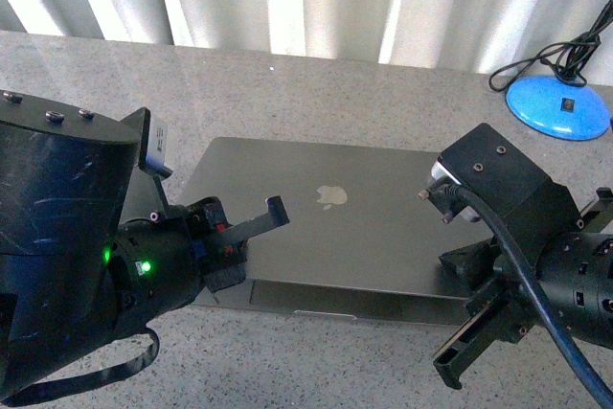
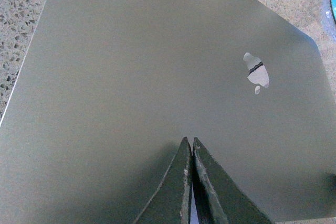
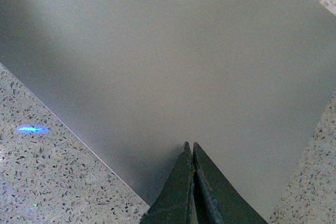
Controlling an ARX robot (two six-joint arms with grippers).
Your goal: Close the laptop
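Left end effector point(image 2: 189, 144) was clenched, its two dark fingers pressed together with nothing between them, and its tip hung over the laptop point(image 1: 364, 227) lid, left of the apple logo point(image 1: 331, 195). Right end effector point(image 3: 189, 148) was likewise clenched and empty, above the laptop's near right corner. Whether either tip touched the lid could not be told.

The laptop lay nearly shut, its grey lid facing up and the silvery logo at the lid's middle. The left arm point(image 1: 67, 217) reached in from the laptop's near left. Its bulky black wrist was tilted down toward the lid, and a green light point(image 1: 144, 266) glowed on it. The right arm point(image 1: 575, 294) came in from the laptop's near right, angled down, with a thick black cable point(image 1: 517, 246) running along it.

Under the laptop was the speckled grey desk point(image 1: 335, 83). Beyond the laptop's far right corner, well apart from it, a blue round base point(image 1: 558, 104) sat on the desk with a black cord point(image 1: 565, 50) looping from it.
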